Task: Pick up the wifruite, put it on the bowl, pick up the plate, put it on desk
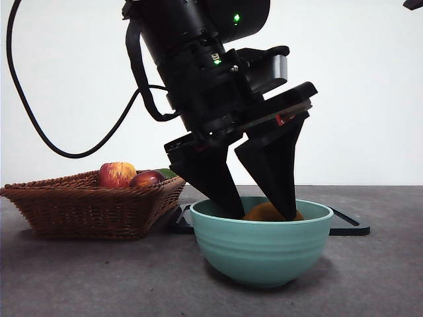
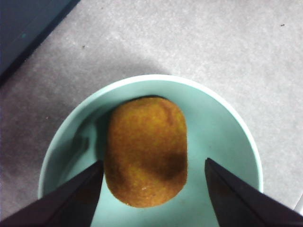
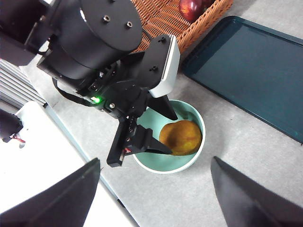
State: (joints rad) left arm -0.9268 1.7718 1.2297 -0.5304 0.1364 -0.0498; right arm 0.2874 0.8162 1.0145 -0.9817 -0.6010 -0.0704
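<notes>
A: Fruit first: oval brownish-orange wifruite (image 2: 146, 151) with dull matte skin, lying inside the deep round teal-green ribbed bowl (image 1: 262, 246), on its floor.

B: And the left end effector (image 1: 259, 214)?

A: Lowered into the bowl from above, black jaws spread wide, one on each side of the fruit. From the left wrist view, a clear strip of bowl showing between the fruit and one jaw; at the other jaw, too close to tell contact. Gripping nothing.

B: Right end effector (image 3: 156, 189)?

A: Held high over the scene, looking down on bowl and left arm. Jaws wide apart, empty.

B: Surroundings?

A: Bowl standing on the dark grey matte worktop (image 1: 370, 277). Just behind it, a flat dark teal rectangular tray (image 3: 251, 66) lying on the worktop. Beside the tray, a brown woven wicker basket (image 1: 86, 205) holding a red-yellow streaked apple (image 1: 117, 174) and a dark red fruit (image 1: 148, 178), with a sliver of something green behind those, too hidden to identify.
</notes>
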